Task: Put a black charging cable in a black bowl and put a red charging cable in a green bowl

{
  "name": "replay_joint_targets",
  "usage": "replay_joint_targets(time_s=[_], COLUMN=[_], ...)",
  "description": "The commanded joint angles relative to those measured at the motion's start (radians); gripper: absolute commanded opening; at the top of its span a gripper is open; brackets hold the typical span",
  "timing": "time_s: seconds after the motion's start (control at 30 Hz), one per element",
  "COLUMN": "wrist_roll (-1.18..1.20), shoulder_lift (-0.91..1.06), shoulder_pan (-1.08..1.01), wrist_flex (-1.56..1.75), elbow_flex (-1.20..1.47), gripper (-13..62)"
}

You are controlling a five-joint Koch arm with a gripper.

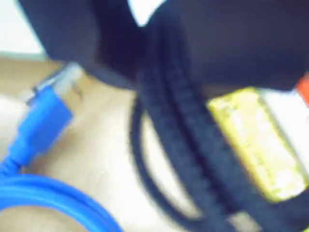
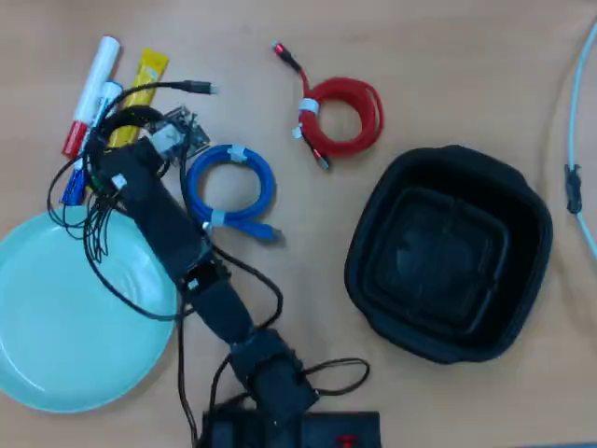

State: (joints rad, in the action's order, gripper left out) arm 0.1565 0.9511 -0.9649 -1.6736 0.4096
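Right at the fingers (image 1: 159,63), the wrist view is badly blurred: a dark mass fills the top, and thick strands of the black charging cable (image 1: 193,145) run out from under it. The fingers are pinching that cable. A yellow tube (image 1: 258,145) lies just behind the strands, and the blue cable (image 1: 41,121) with its plug sits at the left.

Overhead, the arm (image 2: 173,233) reaches up-left across the counter (image 2: 448,84), its tip over the black charging cable (image 2: 131,119), whose ring lies by the top-left clutter with 1 plug end stretched out to the right. Beside it lie the yellow tube (image 2: 145,79), a red-and-white marker (image 2: 90,93) and a second marker with a blue end (image 2: 75,187). The blue cable (image 2: 230,187) is coiled just right of the arm.

The green bowl (image 2: 56,327) sits at lower left, with the robot's thin wires trailing over its rim. The red charging cable (image 2: 343,117) lies coiled at top centre, well apart from the arm. The black bowl (image 2: 448,252) stands at the right, just below the red coil.
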Motion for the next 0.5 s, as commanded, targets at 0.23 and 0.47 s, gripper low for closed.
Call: replay_joint_targets(time_s=[0.23,0.47], wrist_roll=[0.0,-0.005], shoulder_lift=[0.322,0.374], shoulder_pan=[-0.057,-0.144], wrist_flex=[-0.199,-0.221], elbow_flex=[-0.132,-0.129], gripper=[-6.2,-6.2])
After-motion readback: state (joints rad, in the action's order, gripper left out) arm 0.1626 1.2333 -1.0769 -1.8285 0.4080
